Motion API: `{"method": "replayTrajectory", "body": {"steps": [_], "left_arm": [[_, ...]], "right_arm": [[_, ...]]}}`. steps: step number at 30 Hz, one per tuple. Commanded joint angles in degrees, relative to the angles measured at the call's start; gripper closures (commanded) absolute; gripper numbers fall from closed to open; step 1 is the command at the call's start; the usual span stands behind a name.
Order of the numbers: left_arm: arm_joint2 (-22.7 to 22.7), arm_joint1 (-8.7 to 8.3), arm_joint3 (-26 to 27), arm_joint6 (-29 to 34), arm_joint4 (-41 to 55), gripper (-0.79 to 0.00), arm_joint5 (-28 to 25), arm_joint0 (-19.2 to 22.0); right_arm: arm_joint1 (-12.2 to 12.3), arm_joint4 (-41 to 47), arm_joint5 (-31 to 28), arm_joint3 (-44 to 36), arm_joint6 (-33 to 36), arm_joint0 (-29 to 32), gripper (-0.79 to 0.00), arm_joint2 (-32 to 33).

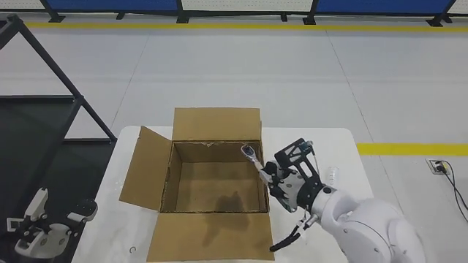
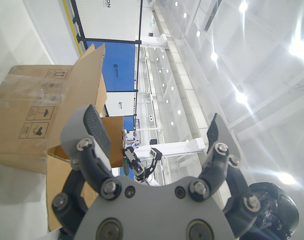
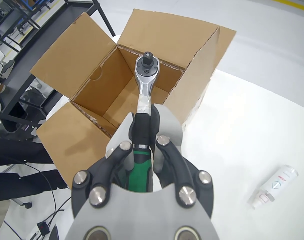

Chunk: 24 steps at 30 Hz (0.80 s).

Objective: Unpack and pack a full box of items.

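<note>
Right gripper (image 1: 268,174) pinches the handle of a ratchet wrench (image 1: 252,157) in the top view. The wrench head sits over the far right corner of the open cardboard box (image 1: 217,124), which stands on the white table (image 1: 336,142). In the left wrist view, the left gripper (image 2: 154,116) has its fingers spread wide with nothing between them, off the table's left edge, away from the box. In the right wrist view, the fingers press on the wrench's black-and-green grip, and a white bottle (image 3: 274,186) lies on the table, well apart from the box.
</note>
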<state>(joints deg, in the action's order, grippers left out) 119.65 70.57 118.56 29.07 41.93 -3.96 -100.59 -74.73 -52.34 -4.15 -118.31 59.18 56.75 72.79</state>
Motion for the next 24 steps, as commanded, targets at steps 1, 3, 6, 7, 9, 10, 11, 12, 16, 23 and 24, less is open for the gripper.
{"method": "replayTrajectory", "body": {"steps": [1,3,6,7,9,10,11,12,16,23,24], "left_arm": [[0.0,0.0,0.0,0.0,0.0,-0.785,0.0,0.0],[0.0,0.0,0.0,0.0,0.0,-0.785,0.0,0.0],[0.0,0.0,0.0,0.0,0.0,-0.785,0.0,0.0],[0.0,0.0,0.0,0.0,0.0,-0.785,0.0,0.0],[0.0,0.0,0.0,0.0,0.0,-0.785,0.0,0.0],[0.0,0.0,0.0,0.0,0.0,-0.785,0.0,0.0],[0.0,0.0,0.0,0.0,0.0,-0.785,0.0,0.0],[0.0,0.0,0.0,0.0,0.0,-0.785,0.0,0.0],[0.0,0.0,0.0,0.0,0.0,-0.785,0.0,0.0],[0.0,0.0,0.0,0.0,0.0,-0.785,0.0,0.0],[0.0,0.0,0.0,0.0,0.0,-0.785,0.0,0.0]], "right_arm": [[-0.01,-1.37,-0.53,0.31,0.64,-1.14,0.0,-1.57],[-0.08,-3.45,-0.58,0.48,1.19,-2.4,0.0,-3.58],[-0.31,-4.86,-0.32,1.0,1.56,-4.13,0.0,-6.33],[-0.38,-5.1,-0.13,1.24,1.58,-4.64,0.0,-6.96],[-0.53,-4.72,-0.37,1.52,1.42,-5.48,0.0,-8.18],[-0.58,-4.72,-0.27,1.73,1.32,-5.81,0.0,-8.55],[-0.64,-4.76,-0.33,1.86,1.27,-6.14,0.0,-9.04],[-0.7,-4.66,-0.34,2.0,1.1,-6.45,0.0,-9.47],[-0.96,-3.65,-0.37,2.88,-0.29,-7.52,0.0,-10.83],[-1.7,-3.25,0.88,6.22,-1.99,-10.77,0.0,-13.94],[-1.88,-3.14,1.22,7.18,-2.25,-11.57,0.0,-14.56]]}}
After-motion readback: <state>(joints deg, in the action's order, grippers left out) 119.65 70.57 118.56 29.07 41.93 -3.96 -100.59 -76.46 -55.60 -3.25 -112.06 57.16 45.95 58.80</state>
